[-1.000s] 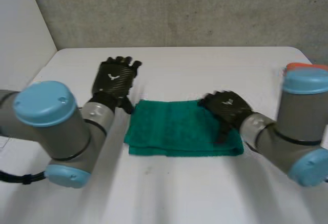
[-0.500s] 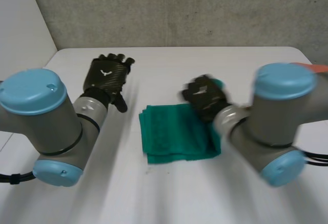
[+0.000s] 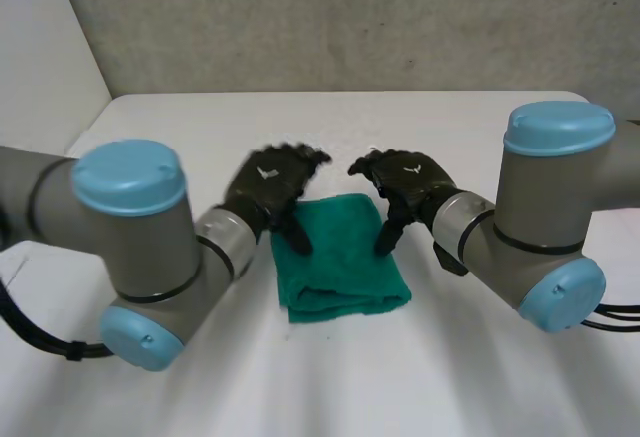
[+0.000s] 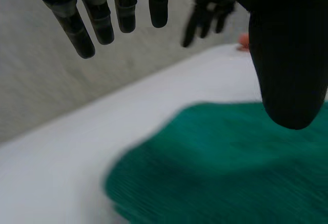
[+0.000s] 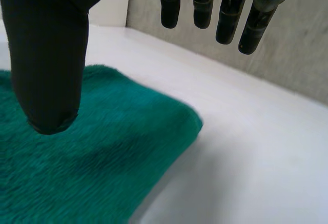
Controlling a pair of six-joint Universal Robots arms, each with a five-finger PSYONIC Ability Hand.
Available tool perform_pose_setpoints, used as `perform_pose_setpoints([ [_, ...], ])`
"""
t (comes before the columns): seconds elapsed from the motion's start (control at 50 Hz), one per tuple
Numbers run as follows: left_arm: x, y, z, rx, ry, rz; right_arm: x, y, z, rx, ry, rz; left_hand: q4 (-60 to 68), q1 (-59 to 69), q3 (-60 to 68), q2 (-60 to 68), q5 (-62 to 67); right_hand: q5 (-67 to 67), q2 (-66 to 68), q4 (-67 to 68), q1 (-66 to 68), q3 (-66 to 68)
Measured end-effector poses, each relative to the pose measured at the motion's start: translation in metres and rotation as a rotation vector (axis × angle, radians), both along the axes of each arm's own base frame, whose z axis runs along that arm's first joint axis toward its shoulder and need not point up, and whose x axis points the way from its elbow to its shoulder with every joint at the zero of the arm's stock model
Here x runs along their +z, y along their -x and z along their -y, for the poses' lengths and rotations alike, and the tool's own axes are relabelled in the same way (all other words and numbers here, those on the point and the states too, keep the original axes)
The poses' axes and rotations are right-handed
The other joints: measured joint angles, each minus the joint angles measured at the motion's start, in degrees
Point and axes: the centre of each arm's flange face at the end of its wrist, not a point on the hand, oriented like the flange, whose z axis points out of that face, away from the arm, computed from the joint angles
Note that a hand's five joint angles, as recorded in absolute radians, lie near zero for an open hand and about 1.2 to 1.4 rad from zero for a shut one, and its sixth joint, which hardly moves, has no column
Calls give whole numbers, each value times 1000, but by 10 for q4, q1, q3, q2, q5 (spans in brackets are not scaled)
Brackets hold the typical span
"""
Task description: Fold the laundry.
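Observation:
A green towel (image 3: 340,257) lies folded into a small thick rectangle in the middle of the white table (image 3: 330,127). My left hand (image 3: 270,185) hovers over its left far corner, fingers straight and spread, holding nothing. My right hand (image 3: 405,185) hovers over the right far corner, also open and empty. In the left wrist view the towel (image 4: 230,167) lies under my open left hand (image 4: 287,55), and the right hand (image 4: 210,8) shows beyond it. In the right wrist view the towel (image 5: 97,167) lies below the thumb of my right hand (image 5: 48,49), its corner pointing past the fingers.
A grey wall (image 3: 340,17) rises behind the table's far edge. Bare table surface surrounds the towel on all sides. A small orange thing (image 4: 244,39) shows at the far right of the table in the left wrist view.
The towel went from a wide rectangle to a narrower folded one. My right hand swept left across it and now stands off it. My left hand moved in from the far left to the towel's left corner.

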Motion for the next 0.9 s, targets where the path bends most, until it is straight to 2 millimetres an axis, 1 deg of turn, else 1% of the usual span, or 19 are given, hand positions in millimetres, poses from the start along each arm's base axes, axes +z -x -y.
perform_pose_setpoints([
  [0.08,-18,4,-3,-11,-86,55,-15,-1,2,11,-83,-24,0,0,1,0,1,0,0,0,0,0],
  [0.1,-25,3,-2,-4,-112,78,-23,-3,2,19,-115,-43,0,0,1,0,1,0,0,0,0,0],
  [0.12,-26,3,-2,-2,-116,83,-25,-3,2,21,-123,-48,0,0,1,0,1,0,0,0,0,0],
  [0.2,-42,-3,1,43,-156,160,-46,-5,1,45,-179,-115,0,0,1,0,1,0,0,0,0,0],
  [0.24,-45,-6,2,59,-157,191,-51,-5,1,53,-184,-138,0,0,1,0,1,0,0,0,0,0],
  [0.32,-47,-9,1,69,-145,248,-54,-3,1,58,-163,-182,0,0,0,0,0,0,0,0,-6,0],
  [0.42,-41,-8,-2,55,-114,274,-45,0,1,47,-113,-218,-1,-1,-1,-1,0,-4,0,0,-7,0],
  [0.44,-33,-8,-3,51,-95,267,-43,1,1,45,-107,-219,-1,-2,-1,-1,0,-4,0,0,-7,0],
  [0.46,-25,-7,-4,47,-75,254,-33,4,-2,33,-77,-218,-1,-2,-1,-1,-1,-4,0,0,-7,0],
  [0.48,-21,-7,-4,47,-66,247,-31,4,-3,29,-69,-216,-1,-2,-1,-1,0,-4,0,0,-7,0],
  [0.56,22,-5,-6,28,30,162,-12,12,-10,1,-4,-179,-1,-2,-1,-1,0,-4,0,0,-7,0],
  [0.64,54,-4,-10,-34,95,84,-1,20,-21,-15,60,-142,-1,-2,-1,-1,0,-4,0,0,-7,0],
  [0.7,75,-5,-13,-99,118,27,4,26,-34,-17,117,-114,-1,-2,-1,-1,0,-4,0,0,-7,0],
  [0.72,75,-5,-13,-99,118,27,4,26,-34,-17,117,-114,-1,-2,-1,-1,0,-4,0,0,-7,0],
  [0.74,86,-8,-12,-132,111,-8,3,27,-43,-10,135,-108,-1,-2,-1,-1,0,-4,0,0,-7,0],
  [0.78,86,-8,-12,-132,111,-8,3,27,-43,-10,135,-108,-1,-2,-1,-1,0,-4,0,0,-7,0],
  [0.8,94,-11,-11,-155,90,-41,1,27,-48,-3,138,-107,-1,-2,-1,-1,0,-4,0,0,-7,0],
  [0.84,103,-16,-8,-179,50,-84,-10,21,-66,39,136,-115,-1,-2,-1,-1,0,-4,0,0,-7,0],
  [0.9,108,-20,-5,-195,16,-112,-24,11,-79,86,133,-133,-1,-2,-1,-1,0,-4,0,0,-7,0],
])
